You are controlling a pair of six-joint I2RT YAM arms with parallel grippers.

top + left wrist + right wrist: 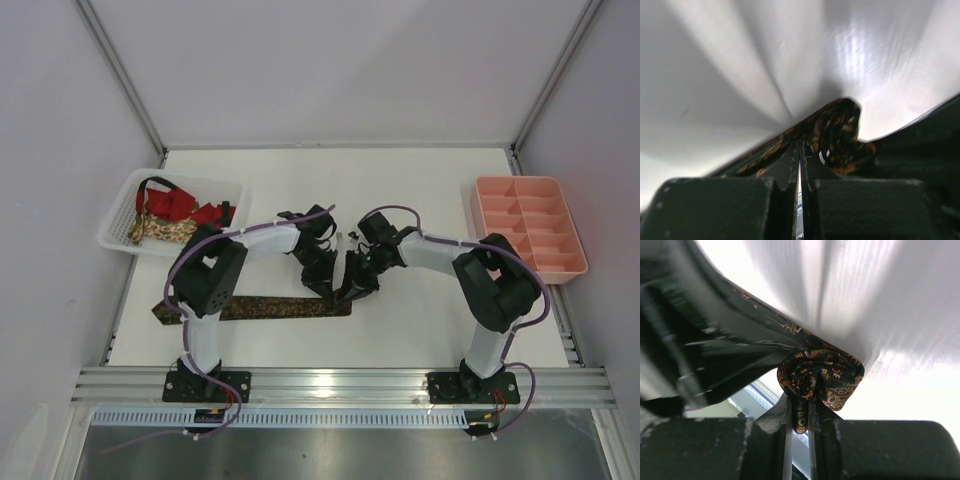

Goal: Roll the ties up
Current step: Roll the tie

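The dark brown tie (260,307) with reddish-gold pattern lies flat along the table's near part, its right end rolled into a small coil (822,372). My right gripper (352,290) is shut on the coil's core; in the right wrist view its fingertips (800,405) pinch a fold of fabric. My left gripper (330,288) is right beside it on the left, its jaws closed to a thin slit (801,145) on the tie strip just before the coil (837,135). A red tie (185,205) and a beige floral tie (160,230) lie in the basket.
A white mesh basket (125,215) stands at the back left. A pink compartment tray (578,262) stands at the right edge. The enclosure walls rise on three sides. An aluminium rail (340,380) runs along the near edge.
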